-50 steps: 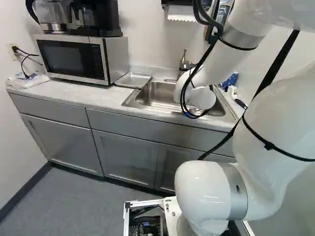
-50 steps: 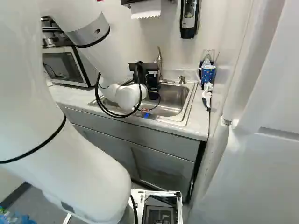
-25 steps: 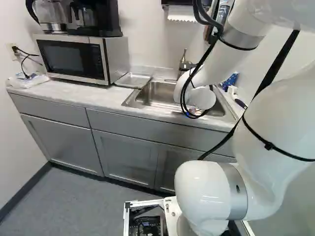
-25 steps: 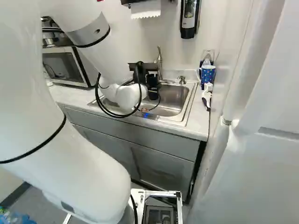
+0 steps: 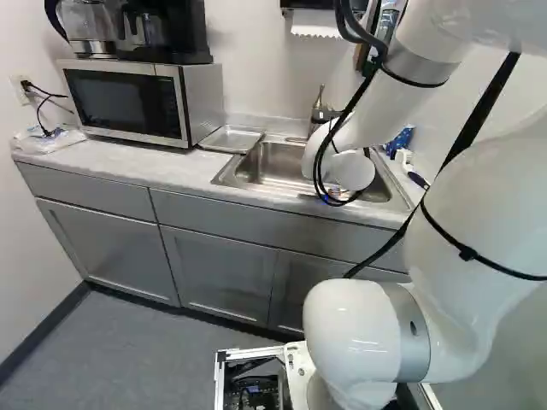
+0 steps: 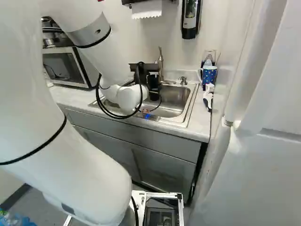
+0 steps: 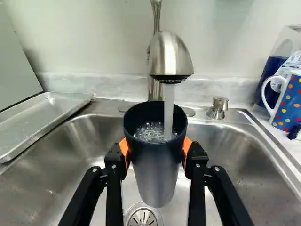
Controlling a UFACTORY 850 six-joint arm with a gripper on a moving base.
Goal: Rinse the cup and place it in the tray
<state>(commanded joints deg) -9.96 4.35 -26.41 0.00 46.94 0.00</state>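
In the right base view the black gripper is partly visible over the sink, beyond the white wrist. The wrist view shows the gripper shut on a dark cup, an orange pad on either side. The cup stands upright above the drain, under the faucet. Water runs from the spout into its open top, and bubbling water shows inside. The metal tray lies on the counter beside the sink; in the left base view the tray is next to the microwave.
The sink surrounds the cup, with a soap pump behind its rim. A blue dotted mug and a brush stand at the sink's side. A microwave is beyond the tray. A soap dispenser hangs on the wall.
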